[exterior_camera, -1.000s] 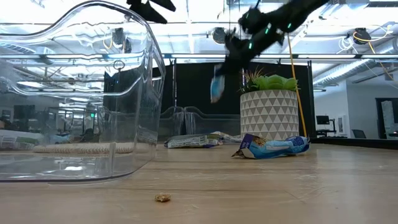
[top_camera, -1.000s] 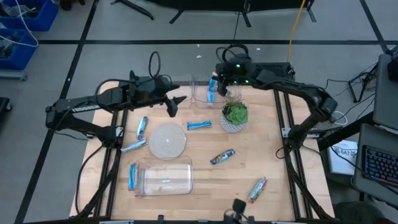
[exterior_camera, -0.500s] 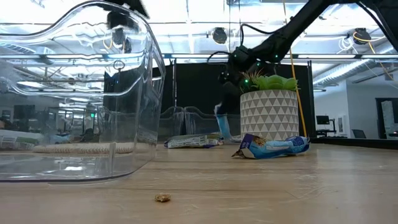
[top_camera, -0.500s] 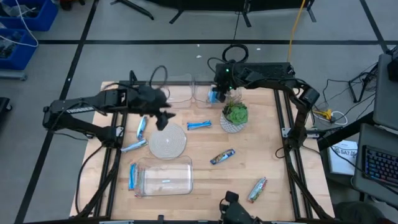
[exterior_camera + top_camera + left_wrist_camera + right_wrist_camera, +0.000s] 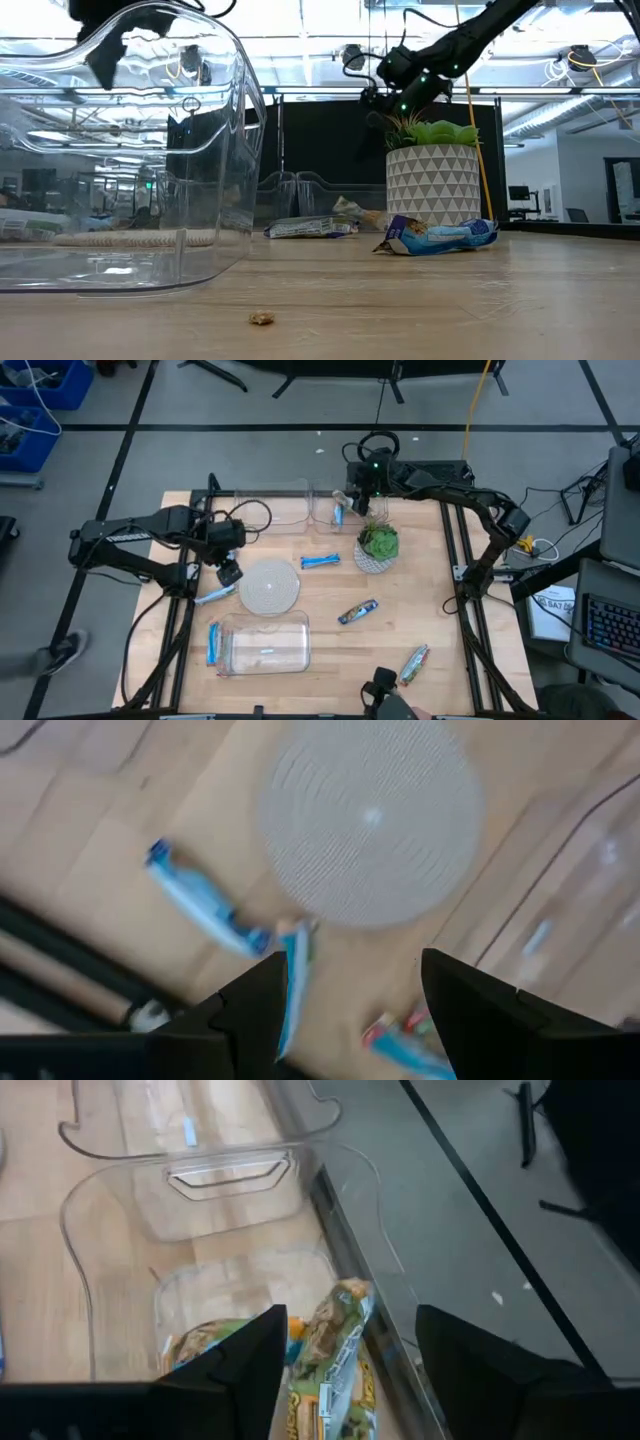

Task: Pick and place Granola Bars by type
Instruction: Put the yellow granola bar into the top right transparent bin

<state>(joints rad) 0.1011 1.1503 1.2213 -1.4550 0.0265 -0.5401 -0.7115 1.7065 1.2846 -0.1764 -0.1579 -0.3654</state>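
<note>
Left tool (image 5: 229, 572) is held over the table (image 5: 440, 610) just left of the round woven mat (image 5: 270, 586), fingers parted and empty; a blue bar (image 5: 296, 982) is seen between its fingers (image 5: 250, 1010) in the left wrist view, lying below on the table. Blue bar (image 5: 213, 596) lies beside the mat, long axis slanted across the table. Blue bar (image 5: 213, 643) lies along the left wall of the near clear tub (image 5: 264, 643), long axis front-to-back. Blue bar (image 5: 320, 561) lies left of the potted plant (image 5: 377, 547), long axis roughly left-right. Blue bar (image 5: 358, 611) lies mid-table, slanted. Silver-green bar (image 5: 414, 664) lies near the front right, slanted. Right tool (image 5: 352, 498) is held above the far clear tub (image 5: 330, 510), fingers spread wide, nothing gripped; green-wrapped bars (image 5: 330, 1350) are seen lying in that tub.
</note>
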